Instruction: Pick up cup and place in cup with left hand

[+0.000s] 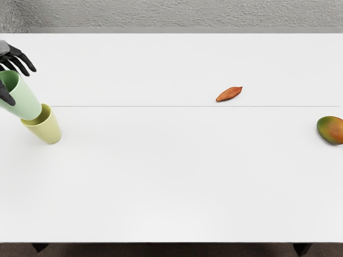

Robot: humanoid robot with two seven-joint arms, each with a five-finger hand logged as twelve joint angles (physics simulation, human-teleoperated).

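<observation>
From where I stand, the pick-up looks done: the left robot hand (15, 57) has the tapered pale-green cup (25, 100) between thumb and fingers, and what remains is lowering it into the tapered pale-yellow cup (50, 128) on the white tabletop (161, 176) below the hand, then letting go. The green cup's base overlaps the yellow one's opening, though I cannot tell whether they touch. Its mouth opens upward beside the fingers and its long axis runs steeply down from the hand, base towards the yellow cup, any slight lean being hard to judge.
</observation>
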